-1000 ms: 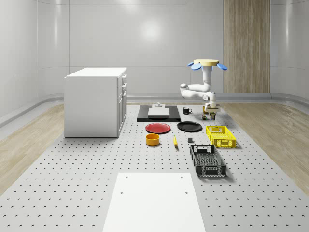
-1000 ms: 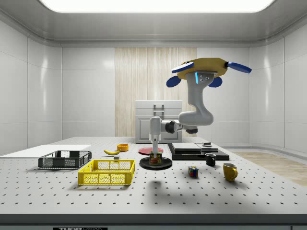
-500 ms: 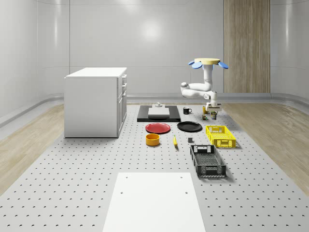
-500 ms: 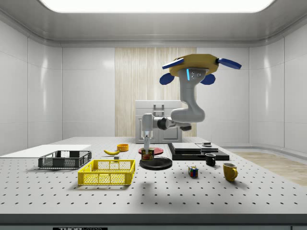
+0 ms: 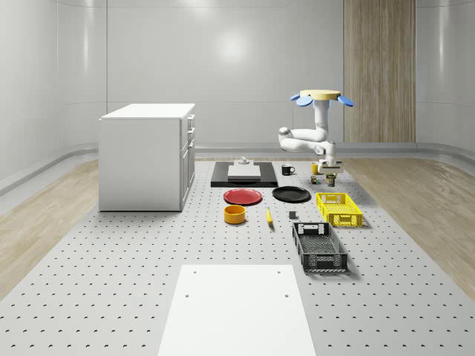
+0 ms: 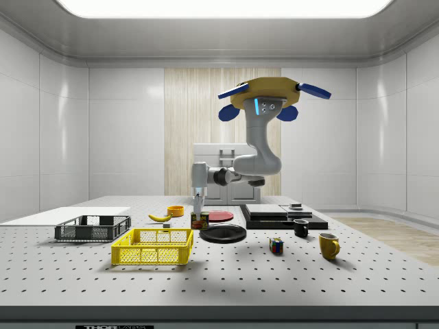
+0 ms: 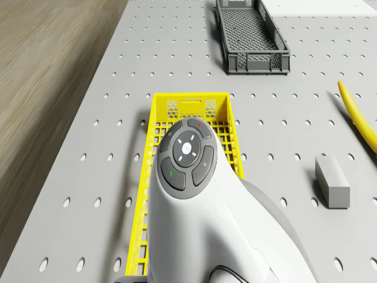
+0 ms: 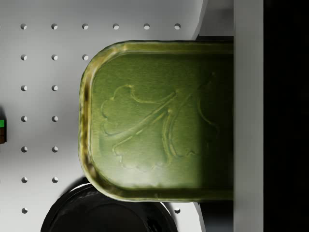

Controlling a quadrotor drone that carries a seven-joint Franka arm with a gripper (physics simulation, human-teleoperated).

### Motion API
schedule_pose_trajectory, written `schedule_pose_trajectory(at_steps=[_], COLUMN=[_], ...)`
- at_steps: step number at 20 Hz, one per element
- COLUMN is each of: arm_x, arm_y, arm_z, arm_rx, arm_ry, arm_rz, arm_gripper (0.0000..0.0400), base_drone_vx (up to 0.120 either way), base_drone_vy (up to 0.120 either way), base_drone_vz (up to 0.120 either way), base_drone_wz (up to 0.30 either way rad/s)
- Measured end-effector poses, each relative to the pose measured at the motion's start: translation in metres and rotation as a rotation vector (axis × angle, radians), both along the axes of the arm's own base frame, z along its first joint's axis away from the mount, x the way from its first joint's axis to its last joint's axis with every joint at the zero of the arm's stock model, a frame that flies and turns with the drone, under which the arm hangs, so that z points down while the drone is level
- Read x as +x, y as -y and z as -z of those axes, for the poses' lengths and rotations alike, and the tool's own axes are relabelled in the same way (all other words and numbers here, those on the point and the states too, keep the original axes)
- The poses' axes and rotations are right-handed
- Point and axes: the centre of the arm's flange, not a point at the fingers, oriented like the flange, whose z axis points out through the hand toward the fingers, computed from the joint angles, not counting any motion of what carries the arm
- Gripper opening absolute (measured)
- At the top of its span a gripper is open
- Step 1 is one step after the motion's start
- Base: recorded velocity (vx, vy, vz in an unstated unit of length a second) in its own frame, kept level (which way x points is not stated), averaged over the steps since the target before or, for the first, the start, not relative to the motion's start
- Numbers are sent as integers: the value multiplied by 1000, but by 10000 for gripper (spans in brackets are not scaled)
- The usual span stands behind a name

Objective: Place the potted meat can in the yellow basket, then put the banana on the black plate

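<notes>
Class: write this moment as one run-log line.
drone: hovering near yellow basket | gripper: shut on potted meat can, airborne | banana: on table

A simulated robotics lab: a perforated tabletop (image 5: 111,282) like an optical breadboard, bare pale wall panels (image 5: 223,67), a white cabinet (image 5: 145,156).

The potted meat can (image 6: 199,221) hangs off the worktop, gripped in the end effector (image 6: 199,214), just past the yellow basket's (image 6: 152,247) far right corner in the side view; its green embossed top (image 8: 159,121) faces the wrist camera. The basket, a yellow mesh crate, sits right of centre in the whole-scene view. The black plate (image 5: 291,194) lies flat, upper left of it. The banana (image 5: 269,216) lies lower, near centre.
</notes>
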Motion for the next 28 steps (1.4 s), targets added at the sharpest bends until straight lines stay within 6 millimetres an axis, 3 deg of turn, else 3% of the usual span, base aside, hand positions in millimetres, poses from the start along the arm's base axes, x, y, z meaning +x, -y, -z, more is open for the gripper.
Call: schedule_pose_trajectory(at_steps=[5,23,28], arm_x=[0,0,0], arm_y=[0,0,0], arm_z=[0,0,0], arm_rx=[0,0,0], arm_ry=[0,0,0], arm_rz=[0,0,0], arm_gripper=[286,286,286], base_drone_vx=[120,120,120], base_drone_vy=[-72,0,0], base_drone_vz=[0,0,-104], base_drone_wz=[0,0,0])
